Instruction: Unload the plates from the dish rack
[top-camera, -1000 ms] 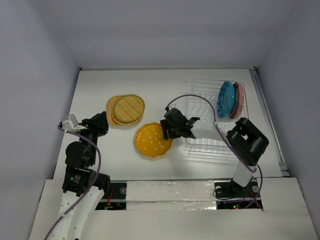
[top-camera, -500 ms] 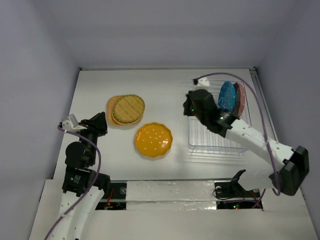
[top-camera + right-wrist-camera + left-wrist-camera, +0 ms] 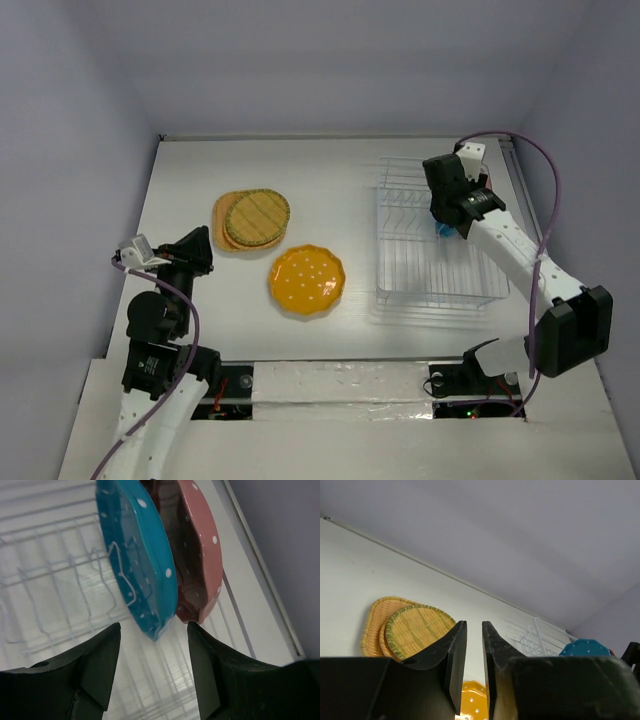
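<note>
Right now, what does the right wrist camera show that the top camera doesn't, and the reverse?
Right wrist only: the pink plate standing behind the blue plate, and the right gripper open, lined up on the blue plate's lower edge. Top only: the yellow plate and two stacked woven plates lying on the table left of the rack. Both: the rack and the blue plate, though from above just a sliver shows.

Lab test cell, plain grey walls (image 3: 320, 60), white table (image 3: 300, 170)
</note>
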`<state>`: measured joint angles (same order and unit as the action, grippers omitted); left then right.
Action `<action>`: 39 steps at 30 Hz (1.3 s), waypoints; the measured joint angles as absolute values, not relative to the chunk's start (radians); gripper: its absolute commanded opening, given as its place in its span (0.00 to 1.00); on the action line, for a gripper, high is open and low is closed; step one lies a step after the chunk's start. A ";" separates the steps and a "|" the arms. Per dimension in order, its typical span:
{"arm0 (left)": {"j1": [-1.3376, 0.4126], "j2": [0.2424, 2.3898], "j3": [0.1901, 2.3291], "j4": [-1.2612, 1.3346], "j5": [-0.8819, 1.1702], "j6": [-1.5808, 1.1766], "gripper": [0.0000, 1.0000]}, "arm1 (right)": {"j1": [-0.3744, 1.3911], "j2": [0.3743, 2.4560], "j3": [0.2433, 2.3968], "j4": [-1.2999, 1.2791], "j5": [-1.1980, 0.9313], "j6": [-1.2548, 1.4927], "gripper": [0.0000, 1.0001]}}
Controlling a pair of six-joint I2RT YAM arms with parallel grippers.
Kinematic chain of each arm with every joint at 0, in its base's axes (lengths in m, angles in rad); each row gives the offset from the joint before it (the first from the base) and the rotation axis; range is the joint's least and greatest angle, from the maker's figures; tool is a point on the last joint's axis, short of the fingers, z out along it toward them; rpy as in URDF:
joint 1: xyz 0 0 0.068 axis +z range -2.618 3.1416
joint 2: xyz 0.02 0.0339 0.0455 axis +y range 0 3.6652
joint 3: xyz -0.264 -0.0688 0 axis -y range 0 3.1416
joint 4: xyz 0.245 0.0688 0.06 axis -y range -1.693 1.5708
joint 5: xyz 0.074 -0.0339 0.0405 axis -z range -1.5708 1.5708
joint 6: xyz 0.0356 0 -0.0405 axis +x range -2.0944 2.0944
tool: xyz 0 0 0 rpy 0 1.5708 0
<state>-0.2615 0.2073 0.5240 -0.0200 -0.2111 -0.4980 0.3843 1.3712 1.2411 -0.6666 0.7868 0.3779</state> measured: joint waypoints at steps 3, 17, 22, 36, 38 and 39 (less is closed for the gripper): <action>-0.267 0.199 0.524 -0.020 -0.212 -0.496 0.20 | 0.346 1.411 1.241 -0.687 0.785 0.358 0.61; -0.276 0.184 0.524 -0.020 -0.212 -0.495 0.23 | 0.280 1.620 1.393 -0.706 0.787 0.284 0.47; -0.282 0.181 0.524 -0.021 -0.212 -0.495 0.23 | 0.259 1.665 1.432 -0.720 0.797 0.259 0.40; -0.286 0.181 0.524 -0.021 -0.212 -0.495 0.24 | 0.257 1.681 1.512 -0.795 0.758 0.180 0.00; -0.286 0.181 0.524 -0.021 -0.212 -0.495 0.24 | 0.260 1.673 1.526 -0.812 0.760 0.175 0.00; -0.286 0.181 0.524 -0.021 -0.212 -0.495 0.24 | 0.264 1.666 1.533 -0.821 0.763 0.174 0.00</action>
<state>-0.2863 0.1806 0.5240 -0.0208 -0.2119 -0.4950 0.2638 1.6657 1.5330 -0.8207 0.7628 0.1738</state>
